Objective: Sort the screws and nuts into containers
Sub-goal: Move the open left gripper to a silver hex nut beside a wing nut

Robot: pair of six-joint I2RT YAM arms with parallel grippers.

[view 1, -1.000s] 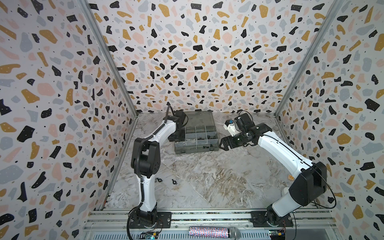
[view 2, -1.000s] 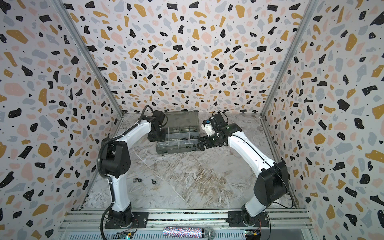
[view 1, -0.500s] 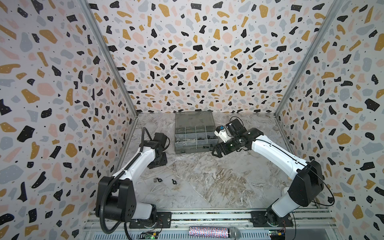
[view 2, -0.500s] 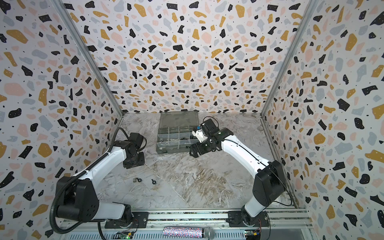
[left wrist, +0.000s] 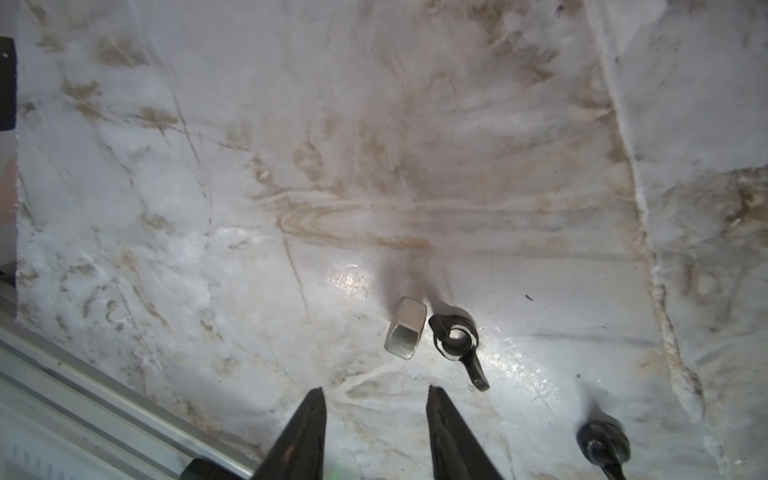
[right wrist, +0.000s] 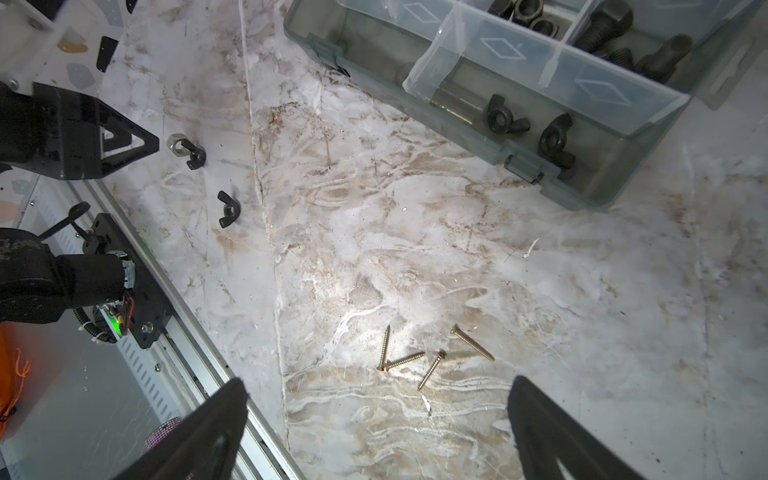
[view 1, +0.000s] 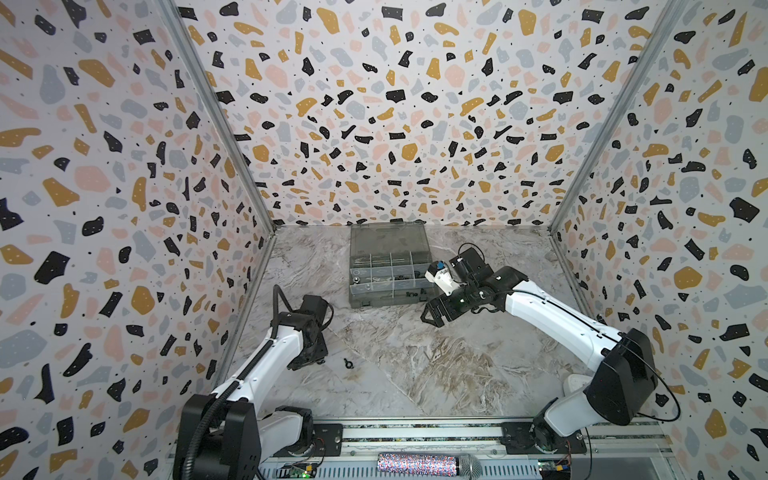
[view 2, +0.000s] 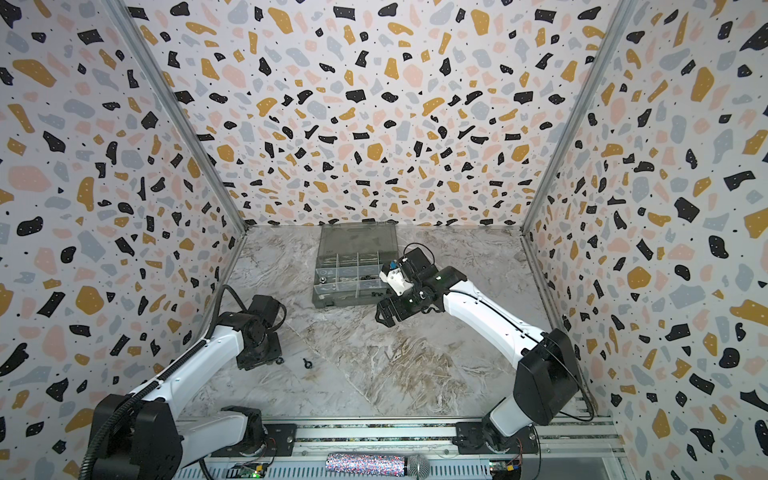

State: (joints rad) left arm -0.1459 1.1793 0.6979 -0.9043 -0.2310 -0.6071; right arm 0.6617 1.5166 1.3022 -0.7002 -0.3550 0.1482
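On the floor at the front left lie a silver hex nut (left wrist: 405,328) and a black wing nut (left wrist: 455,338), touching each other. A second wing nut (left wrist: 602,446) lies apart from them, also visible in both top views (view 1: 348,365) (view 2: 306,363). My left gripper (left wrist: 375,392) hangs open just short of the hex nut, nothing between its fingers. The organizer with its containers (view 1: 388,301) stands open at the back; black bolts (right wrist: 598,25) and wing nuts (right wrist: 507,118) lie in compartments. Several brass screws (right wrist: 415,357) lie on the floor under my wide open right gripper (right wrist: 377,381).
The left wall and the metal base rail (left wrist: 83,390) run close beside my left gripper (view 1: 318,363). My right gripper (view 1: 430,320) hovers just in front of the organizer's right front corner (right wrist: 598,199). The organizer's lid (view 1: 386,239) lies flat against the back wall.
My left arm has swung from the organizer down to the front left floor over the loose nuts, its jaws narrowing. My right gripper has drifted forward from the organizer, still wide open.
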